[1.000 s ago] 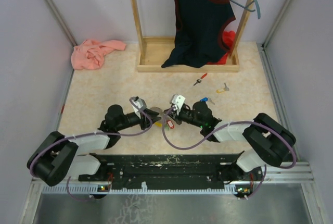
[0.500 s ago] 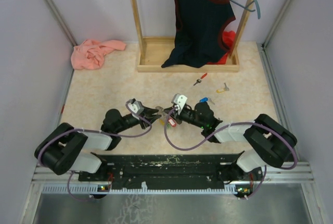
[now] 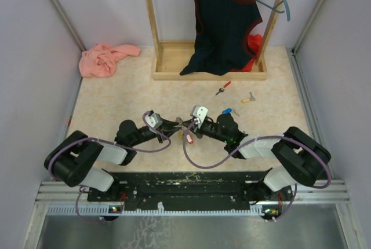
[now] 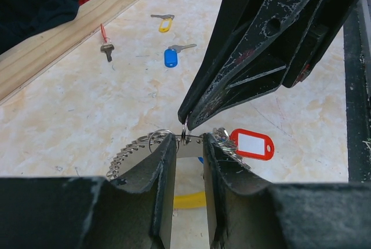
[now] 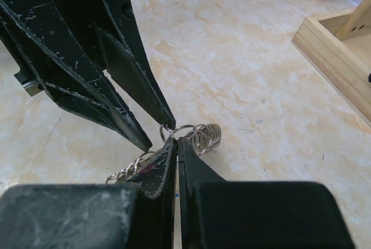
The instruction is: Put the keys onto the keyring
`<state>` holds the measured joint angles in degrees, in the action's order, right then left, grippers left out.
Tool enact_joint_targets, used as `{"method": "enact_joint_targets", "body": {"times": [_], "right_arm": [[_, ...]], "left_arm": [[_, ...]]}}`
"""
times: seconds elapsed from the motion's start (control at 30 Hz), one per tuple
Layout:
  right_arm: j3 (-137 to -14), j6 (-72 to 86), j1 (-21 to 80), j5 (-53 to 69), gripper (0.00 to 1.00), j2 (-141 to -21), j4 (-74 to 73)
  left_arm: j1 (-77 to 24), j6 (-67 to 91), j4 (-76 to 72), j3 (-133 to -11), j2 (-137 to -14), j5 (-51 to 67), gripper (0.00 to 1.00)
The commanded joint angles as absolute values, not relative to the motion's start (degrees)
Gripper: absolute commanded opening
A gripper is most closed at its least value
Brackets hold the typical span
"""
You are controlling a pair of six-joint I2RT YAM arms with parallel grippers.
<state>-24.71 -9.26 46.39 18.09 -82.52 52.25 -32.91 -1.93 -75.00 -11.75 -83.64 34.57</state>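
The keyring [image 4: 139,146], a grey metal band strung with many small wire rings, hangs between my two grippers near the table's front middle [image 3: 181,127]. My left gripper [image 4: 188,142] is closing on the band, one finger on each side. My right gripper [image 4: 186,126] comes in level from the right and is shut on one small ring; in the right wrist view its tips [image 5: 176,140] pinch that ring beside a coil of rings [image 5: 206,136]. A red tag [image 4: 251,145] hangs from the keyring. Three keys lie loose farther back: blue [image 4: 170,58], yellow [image 4: 164,25], red [image 4: 106,50].
A wooden rack base [image 3: 208,75] stands at the back with a dark garment [image 3: 223,23] hanging over it. A pink cloth [image 3: 104,59] lies at the back left. In the top view, the loose keys [image 3: 228,111] sit between the rack and my right arm.
My left arm has turned its gripper a little, keeping its fingers at the keyring at the right gripper's tips. The right arm has barely moved.
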Motion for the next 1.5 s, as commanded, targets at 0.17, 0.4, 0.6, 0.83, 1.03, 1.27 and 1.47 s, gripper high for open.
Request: {"method": "enact_joint_targets", "body": {"times": [0.17, 0.4, 0.6, 0.83, 1.03, 1.27, 1.47], "right_arm": [[-25.59, -9.85, 46.76, 20.34, 0.00, -80.27, 56.37], [-26.14, -9.93, 46.74, 20.63, 0.00, -79.75, 55.61], [-26.54, -10.04, 46.84, 21.31, 0.00, -79.98, 54.64], [-27.15, -9.59, 46.81, 18.34, 0.06, -77.24, 49.20], [-30.38, -7.51, 46.76, 11.67, 0.29, -70.39, 32.71], [-34.78, -2.14, 46.63, 3.61, 0.36, -64.26, 12.22], [-37.63, 5.97, 44.76, -2.41, 0.41, -62.17, -1.97]], "left_arm": [[-32.06, -2.51, -76.48, -13.76, -85.48, 37.17, 0.25], [-31.82, -2.21, -76.55, -14.32, -86.66, 38.36, 0.12], [-31.76, -2.11, -76.40, -14.40, -86.16, 38.74, 0.01], [-31.56, -2.91, -73.77, -13.66, -83.98, 37.20, 0.01], [-31.38, -3.47, -71.29, -12.54, -81.27, 35.06, 0.01], [-31.38, -4.23, -68.14, -12.50, -79.28, 34.61, 0.01], [-31.29, -3.42, -67.07, -12.57, -78.55, 35.18, 0.01]]}}
